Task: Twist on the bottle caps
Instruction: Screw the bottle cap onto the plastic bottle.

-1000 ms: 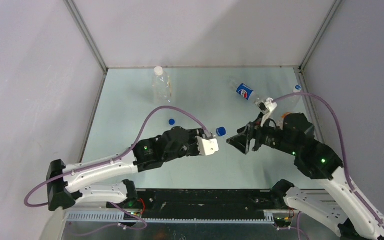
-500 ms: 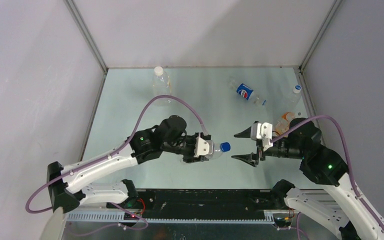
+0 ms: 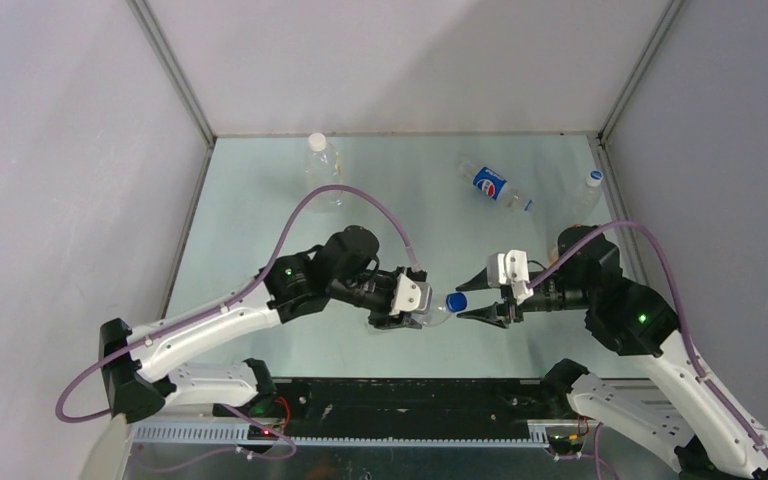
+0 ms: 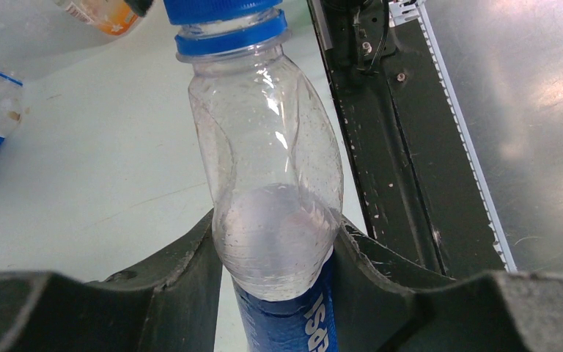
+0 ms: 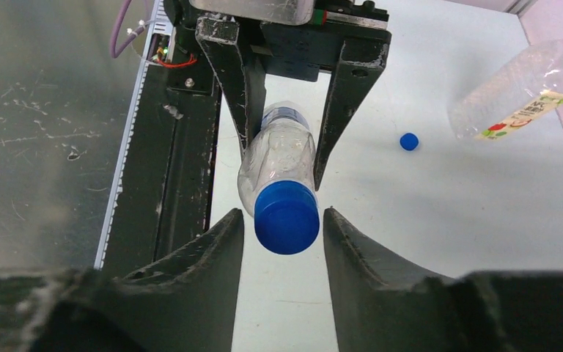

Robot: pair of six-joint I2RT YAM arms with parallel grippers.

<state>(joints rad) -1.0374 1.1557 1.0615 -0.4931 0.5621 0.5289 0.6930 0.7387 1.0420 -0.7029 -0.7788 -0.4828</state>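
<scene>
A clear bottle with a blue label (image 4: 271, 183) is held level above the table, my left gripper (image 4: 275, 227) shut on its shoulder. Its neck points right toward the other arm. A blue bottle cap (image 5: 286, 217) sits on that neck. My right gripper (image 5: 283, 213) straddles this cap with a thin gap on each side, so it is open. In the top view the cap (image 3: 455, 302) lies between the right gripper's fingers (image 3: 480, 314). Another blue cap (image 5: 409, 141) lies loose on the table.
A white-capped clear bottle (image 3: 322, 165) stands at the back left. A blue-labelled bottle (image 3: 492, 184) lies at the back right, with a blue-capped bottle (image 3: 582, 195) near the right wall. An orange-labelled bottle (image 4: 95, 11) lies by the right arm. The black base rail (image 3: 410, 395) runs along the near edge.
The left arm carried the bottle back toward the near edge. The right gripper turned, came in over the capped neck, and its jaws narrowed around the cap.
</scene>
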